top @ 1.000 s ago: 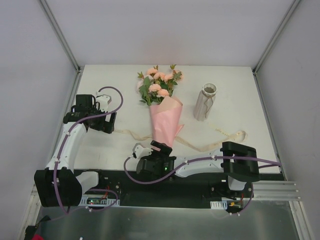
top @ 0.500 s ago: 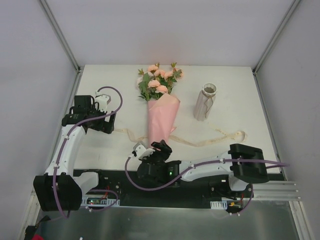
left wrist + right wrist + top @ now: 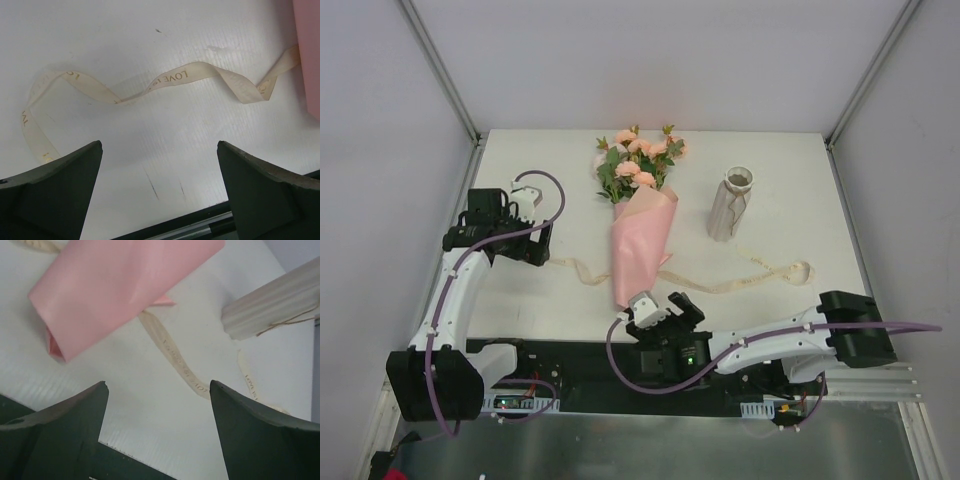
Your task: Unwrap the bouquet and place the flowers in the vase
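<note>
The bouquet lies in the middle of the table, still rolled in its salmon-pink paper cone. Its flowers point to the far side and the cone's tip to the near edge. The cream ribbon lies loose across the table, passing under the cone. The vase stands upright to the right of the blooms. My right gripper is open and empty at the near edge, just right of the cone's tip. My left gripper is open over the ribbon's left end.
The table's black front edge runs just below my right fingers. White walls enclose the table on the left, right and far side. The ribbon's right end curls near the right wall.
The right gripper stayed open near the cone's tip, then rose and drew back a little to the right. The cone's tip has swung left. The left arm barely moved.
</note>
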Tool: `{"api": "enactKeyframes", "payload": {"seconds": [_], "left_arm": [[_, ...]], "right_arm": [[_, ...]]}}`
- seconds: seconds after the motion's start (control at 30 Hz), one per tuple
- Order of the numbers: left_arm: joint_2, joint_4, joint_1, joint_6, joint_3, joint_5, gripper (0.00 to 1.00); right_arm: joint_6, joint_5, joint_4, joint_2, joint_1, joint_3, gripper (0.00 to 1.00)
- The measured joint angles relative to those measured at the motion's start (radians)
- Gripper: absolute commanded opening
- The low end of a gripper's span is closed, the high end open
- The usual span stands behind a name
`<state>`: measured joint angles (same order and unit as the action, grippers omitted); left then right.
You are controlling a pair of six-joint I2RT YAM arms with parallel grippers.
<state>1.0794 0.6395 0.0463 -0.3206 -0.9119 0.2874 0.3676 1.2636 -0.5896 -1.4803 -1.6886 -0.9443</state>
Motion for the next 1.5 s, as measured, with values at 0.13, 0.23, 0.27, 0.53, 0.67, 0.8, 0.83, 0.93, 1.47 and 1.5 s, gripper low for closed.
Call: {"api": "enactKeyframes", "payload": {"seconds": [0.13, 0.23, 0.27, 0.53, 0.67, 0.8, 0.83, 0.93, 1.47, 1.5], "left_arm": [[0.020, -0.001, 0.000, 0.004, -0.006, 0.000, 0.99], [0.024, 0.000, 0.000, 0.005, -0.006, 0.000, 0.99], [0.025, 0.000, 0.000, 0.004, -0.006, 0.000, 0.99], [0.027, 0.000, 0.000, -0.005, -0.006, 0.000, 0.99], [0.032, 0.000, 0.000, -0.009, -0.006, 0.000, 0.99], [0.038, 0.000, 0.000, -0.012, -0.006, 0.000, 0.99], [0.039, 0.000, 0.000, -0.013, -0.006, 0.000, 0.99], [0.040, 0.000, 0.000, -0.014, -0.006, 0.000, 0.99], [0.040, -0.005, -0.001, -0.029, -0.005, 0.000, 0.99], [0.040, -0.005, -0.001, -0.031, -0.005, 0.000, 0.99]], "right_arm": [[-0.165, -0.181, 0.145, 0.016, 0.053, 0.086, 0.89], [-0.282, -0.298, 0.245, 0.004, 0.106, 0.069, 0.89], [-0.316, -0.338, 0.272, -0.007, 0.120, 0.055, 0.89], [-0.482, -0.524, 0.415, -0.141, 0.201, -0.034, 0.88], [-0.530, -0.549, 0.444, -0.201, 0.233, -0.058, 0.87], [-0.566, -0.554, 0.466, -0.258, 0.251, -0.077, 0.84], [-0.575, -0.548, 0.473, -0.274, 0.253, -0.083, 0.83], [-0.600, -0.504, 0.494, -0.316, 0.253, -0.099, 0.80], [-0.714, -0.208, 0.770, -0.461, 0.249, -0.117, 0.56], [-0.716, -0.197, 0.774, -0.462, 0.246, -0.117, 0.50]]}}
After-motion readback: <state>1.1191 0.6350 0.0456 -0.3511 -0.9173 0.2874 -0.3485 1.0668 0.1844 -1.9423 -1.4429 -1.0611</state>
